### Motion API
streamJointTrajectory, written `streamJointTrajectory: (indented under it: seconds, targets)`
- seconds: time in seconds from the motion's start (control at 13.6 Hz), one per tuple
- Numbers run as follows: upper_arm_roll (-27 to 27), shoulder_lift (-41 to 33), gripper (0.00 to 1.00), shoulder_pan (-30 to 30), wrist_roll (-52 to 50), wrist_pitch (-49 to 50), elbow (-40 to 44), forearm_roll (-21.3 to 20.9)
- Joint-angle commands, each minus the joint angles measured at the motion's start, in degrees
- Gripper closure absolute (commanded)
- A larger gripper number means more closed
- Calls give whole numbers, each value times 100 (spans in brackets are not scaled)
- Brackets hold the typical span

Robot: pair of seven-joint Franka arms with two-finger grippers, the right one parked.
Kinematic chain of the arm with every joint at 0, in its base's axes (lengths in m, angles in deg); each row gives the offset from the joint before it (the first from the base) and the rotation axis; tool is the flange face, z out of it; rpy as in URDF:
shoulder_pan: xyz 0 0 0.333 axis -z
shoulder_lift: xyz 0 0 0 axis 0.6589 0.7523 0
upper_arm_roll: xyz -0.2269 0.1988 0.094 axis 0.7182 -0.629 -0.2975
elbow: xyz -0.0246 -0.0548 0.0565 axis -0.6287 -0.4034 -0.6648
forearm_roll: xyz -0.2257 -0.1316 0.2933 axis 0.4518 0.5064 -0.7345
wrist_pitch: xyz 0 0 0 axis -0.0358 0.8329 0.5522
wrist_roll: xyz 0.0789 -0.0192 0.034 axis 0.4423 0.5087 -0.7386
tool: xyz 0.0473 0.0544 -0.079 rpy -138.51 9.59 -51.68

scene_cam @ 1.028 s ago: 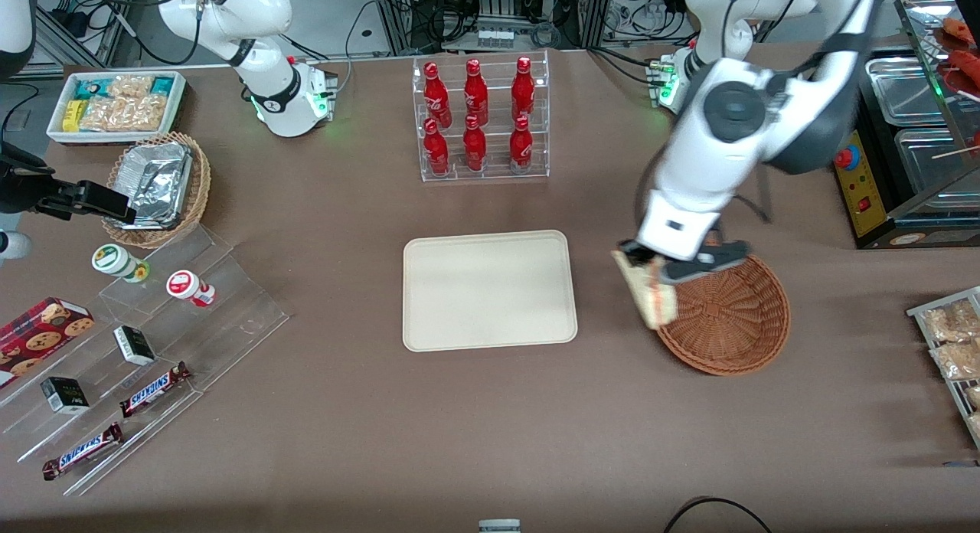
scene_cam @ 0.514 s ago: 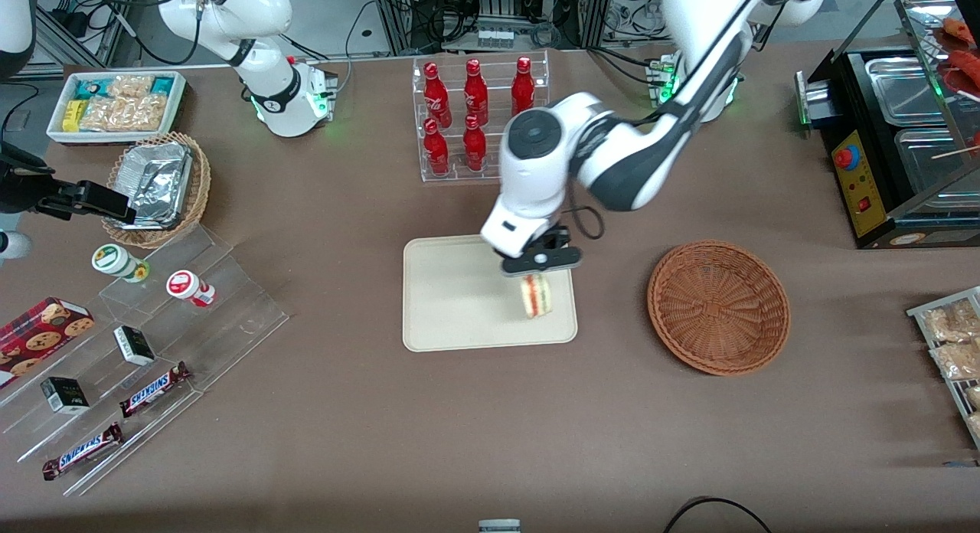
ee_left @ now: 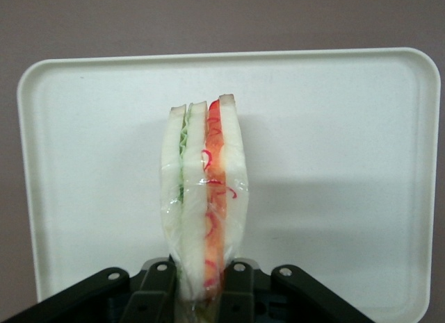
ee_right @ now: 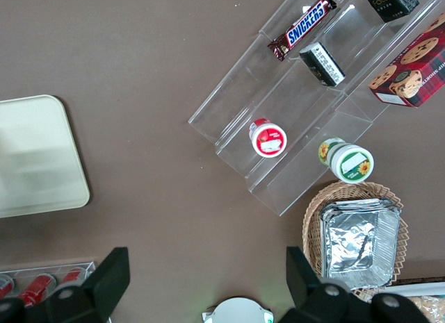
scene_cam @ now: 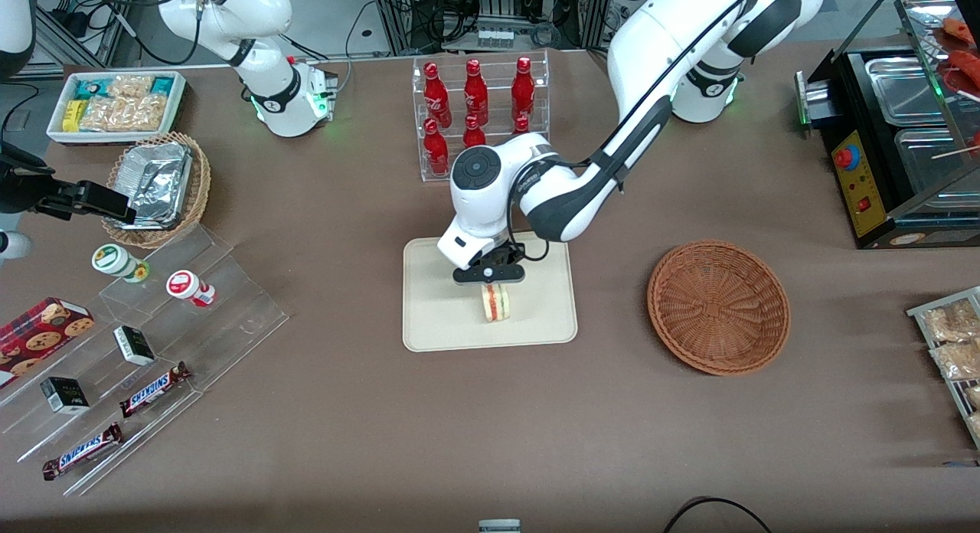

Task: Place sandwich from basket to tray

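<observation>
**Sandwich held over the tray, not yet let go**

The gripper (scene_cam: 489, 276) hangs above the middle of the tray (scene_cam: 436, 326), its 2 fingers (ee_left: 156, 285) clenched on the sandwich (scene_cam: 495, 302). In the left wrist view the sandwich (ee_left: 203, 198) stands on edge, pinched at 1 end through its clear wrap, with the green and red filling layers facing the camera and the tray (ee_left: 348, 128) under it. Whether its lower end touches the tray cannot be told.

The sandwich looks light and soft; the bread would likely crush under a hard squeeze, and the wrap is probably slippery, so a gentle hold across the flat bread faces suits it. Released on edge, it may topple flat, though it should land within the rim.

The wicker basket (scene_cam: 718, 307) sits empty on the tabletop (scene_cam: 344, 441), toward the working arm's end. A rack of red bottles (scene_cam: 478, 119) stands farther from the front camera than the tray, close to the arm's elbow. Nothing lies on the tray to block the drop.
</observation>
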Motion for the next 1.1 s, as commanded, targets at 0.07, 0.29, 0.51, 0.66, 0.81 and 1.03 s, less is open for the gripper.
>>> streamJointTrajectory:
  seconds: [0.07,0.29,0.51,0.66,0.81,1.03]
  targets:
    - [-57,356,100,225,-104,-259,208,-375]
    - [-65,471,100,243,-157,-277,217,-420]
    - [-65,471,10,243,-261,-321,208,-420]
    - [-65,392,1,234,-280,-304,208,-411]
    - [-56,174,1,191,-489,-251,199,-376]
    - [-56,-414,1,112,-657,248,199,-324]
